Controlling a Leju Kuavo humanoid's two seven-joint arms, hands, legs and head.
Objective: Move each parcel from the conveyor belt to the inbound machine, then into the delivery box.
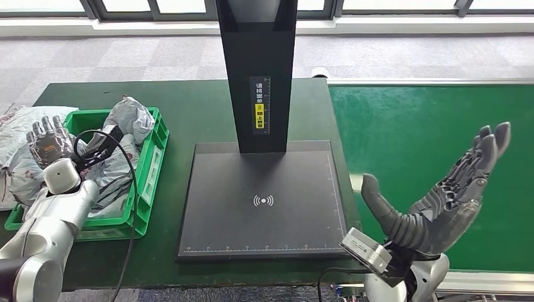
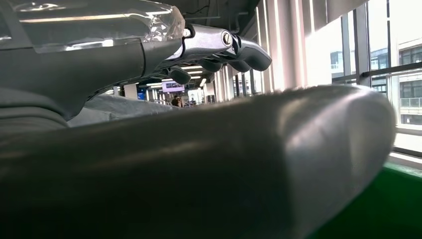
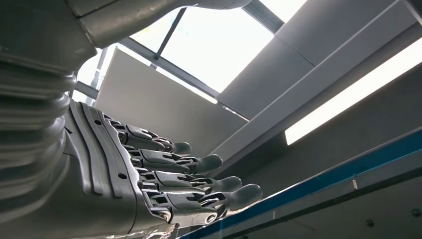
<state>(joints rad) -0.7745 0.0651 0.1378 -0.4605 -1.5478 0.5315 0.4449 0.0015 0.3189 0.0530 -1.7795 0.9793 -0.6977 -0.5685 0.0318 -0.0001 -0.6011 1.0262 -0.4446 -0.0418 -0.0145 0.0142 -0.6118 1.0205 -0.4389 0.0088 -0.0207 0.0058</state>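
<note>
The green conveyor belt [image 1: 434, 145] to the right of the inbound machine [image 1: 261, 201] carries no parcel in the stretch seen from the head view, and the machine's matte black scanning plate lies bare under its upright black post. The grey parcels [image 1: 129, 119], crumpled soft plastic mailers, sit left of the machine, heaped in the green slatted plastic delivery box [image 1: 154, 160]; more grey bags lie just beyond that box. By this, the visible parcels look delivered, and any further work waits on the belt. The right hand [image 1: 441, 201] is raised upright over the belt's near edge right of the machine, fingers spread wide and holding nothing. The left hand [image 1: 47, 141] is raised over the box, fingers upright and slightly apart, also without a load
</note>
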